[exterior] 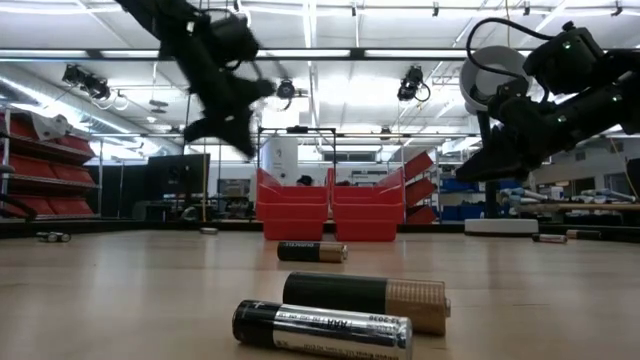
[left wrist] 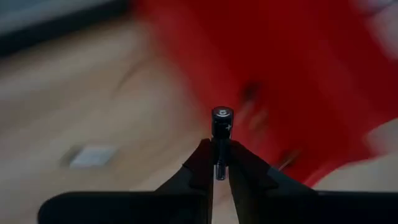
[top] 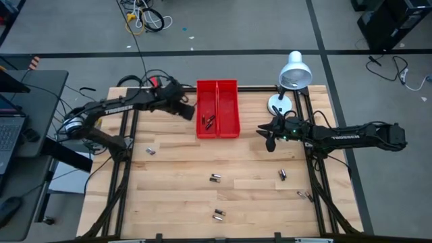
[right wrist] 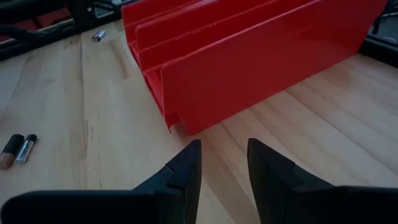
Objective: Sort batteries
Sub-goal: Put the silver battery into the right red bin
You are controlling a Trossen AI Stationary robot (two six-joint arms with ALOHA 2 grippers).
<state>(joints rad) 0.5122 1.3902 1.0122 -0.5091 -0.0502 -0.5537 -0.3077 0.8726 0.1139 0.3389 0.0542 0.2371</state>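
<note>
The left hand (left wrist: 221,167) is pinching a single battery (left wrist: 221,124) upright between its fingers, just beside the left wall of the red bin (top: 217,86). Judging by that grip and position, the cell is likely being carried to the bin's right compartment, while a few batteries (top: 209,121) already lie in the left one. The right hand (right wrist: 224,163) hovers just right of the red bin, its fingers spread apart and holding nothing, apparently waiting its turn. The remaining batteries (top: 216,179) lie scattered over the table (top: 169,196) in front of the bin, singly and in pairs, well apart from it.
</note>
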